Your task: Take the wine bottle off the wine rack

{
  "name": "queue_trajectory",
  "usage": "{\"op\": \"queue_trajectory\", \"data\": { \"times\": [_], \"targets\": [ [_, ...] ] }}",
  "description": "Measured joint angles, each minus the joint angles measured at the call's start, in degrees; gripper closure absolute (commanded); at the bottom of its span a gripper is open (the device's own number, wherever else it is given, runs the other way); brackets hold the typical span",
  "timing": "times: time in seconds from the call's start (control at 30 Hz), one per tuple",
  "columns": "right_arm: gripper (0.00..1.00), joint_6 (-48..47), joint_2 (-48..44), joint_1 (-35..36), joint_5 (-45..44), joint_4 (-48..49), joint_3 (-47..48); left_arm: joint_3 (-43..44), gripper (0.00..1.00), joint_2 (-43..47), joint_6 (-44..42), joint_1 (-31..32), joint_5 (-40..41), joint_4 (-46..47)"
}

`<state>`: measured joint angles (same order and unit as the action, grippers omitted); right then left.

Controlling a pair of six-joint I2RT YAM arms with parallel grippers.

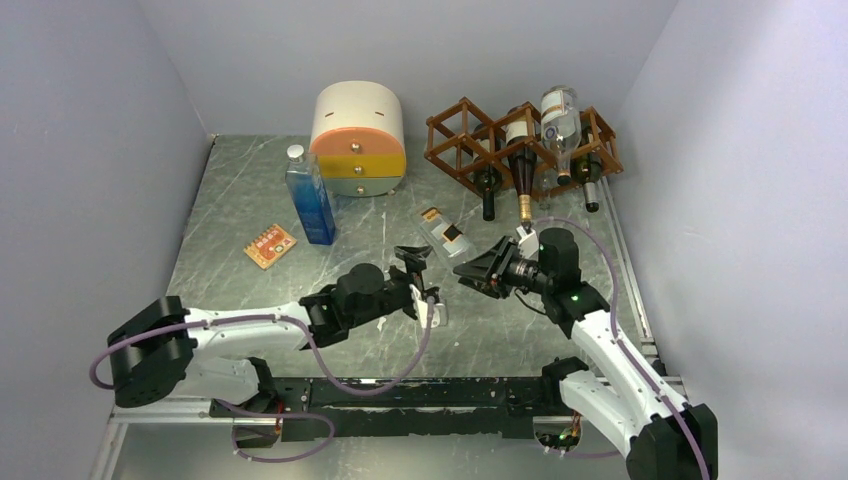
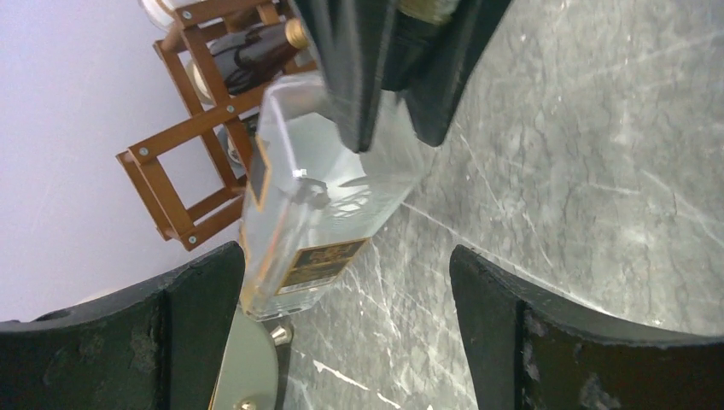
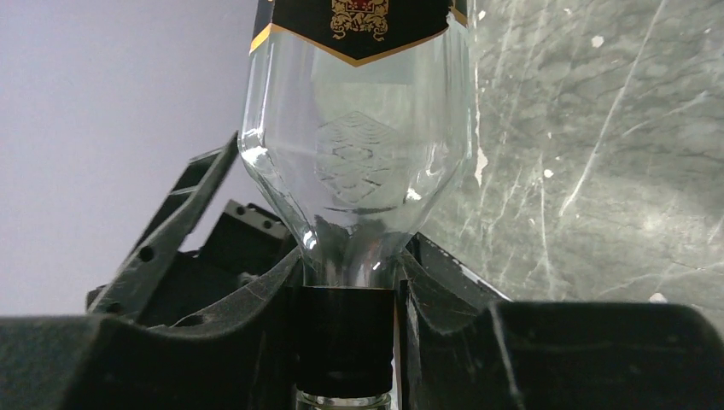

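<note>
A clear glass wine bottle (image 1: 446, 231) with a black-and-gold label lies low over the marble table, base toward the back left. My right gripper (image 1: 472, 267) is shut on its black-capped neck. In the right wrist view the gripper (image 3: 348, 282) clamps the cap, and the bottle (image 3: 359, 145) stretches away. My left gripper (image 1: 425, 283) is open and empty, just left of the bottle. In its wrist view the gripper (image 2: 341, 307) is spread wide, with the bottle (image 2: 333, 196) ahead. The reddish-brown wine rack (image 1: 470, 140) stands at the back right, also seen in the left wrist view (image 2: 171, 188).
The rack holds dark bottles (image 1: 521, 165) and a clear one (image 1: 560, 120) on top. A cream-and-orange drawer box (image 1: 358, 135) stands at the back centre. A tall blue bottle (image 1: 310, 195) stands beside it. An orange card (image 1: 269, 245) lies at the left. Grey walls enclose the table.
</note>
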<state>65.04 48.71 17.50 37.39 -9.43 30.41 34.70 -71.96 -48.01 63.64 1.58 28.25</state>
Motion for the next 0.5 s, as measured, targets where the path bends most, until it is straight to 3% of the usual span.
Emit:
{"op": "queue_trajectory", "data": {
  "times": [0.33,0.5],
  "targets": [
    [1.0,4.46,-0.76,0.15,2.82,3.19,-1.49,0.2,0.07,-9.64,-5.97,3.02,15.15,2.23],
    [1.0,5.79,-0.76,0.79,3.56,4.11,-1.6,0.22,0.07,-10.43,-8.11,4.31,20.5,5.44]
  ]
}}
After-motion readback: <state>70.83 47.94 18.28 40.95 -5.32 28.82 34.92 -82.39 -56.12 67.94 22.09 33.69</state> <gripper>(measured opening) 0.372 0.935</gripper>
